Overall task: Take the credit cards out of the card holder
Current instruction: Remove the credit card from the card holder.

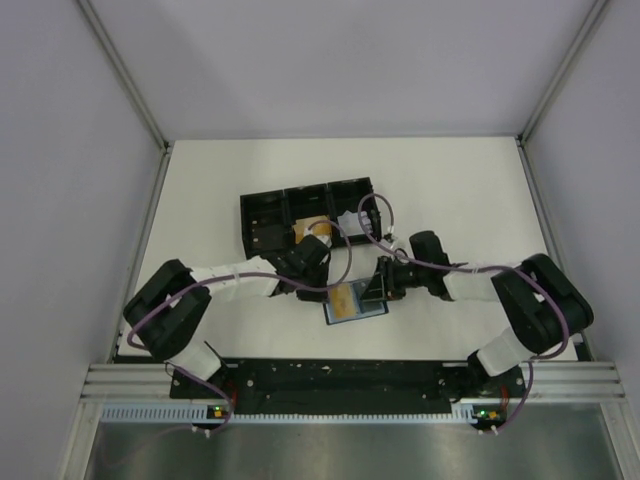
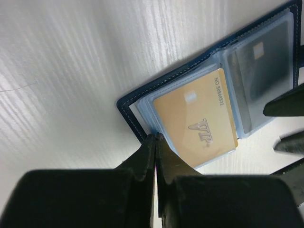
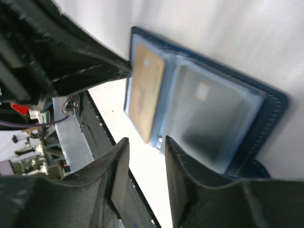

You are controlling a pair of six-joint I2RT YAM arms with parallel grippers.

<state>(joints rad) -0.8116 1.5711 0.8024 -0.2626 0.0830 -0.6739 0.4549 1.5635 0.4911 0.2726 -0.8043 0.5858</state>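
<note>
Left hand (image 2: 155,138) pressed together, right hand (image 3: 146,141) spread; card holder (image 1: 352,303) lies open, long left-right.

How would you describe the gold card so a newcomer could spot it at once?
On the white table, near the black tray, lies the open blue card holder. Its gold card reads VIP, unlike the grey card beside it.

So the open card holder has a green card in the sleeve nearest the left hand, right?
No, the card is gold-tan, not green; the left wrist view shows it in the open card holder, in the sleeve nearest the left hand.
</note>
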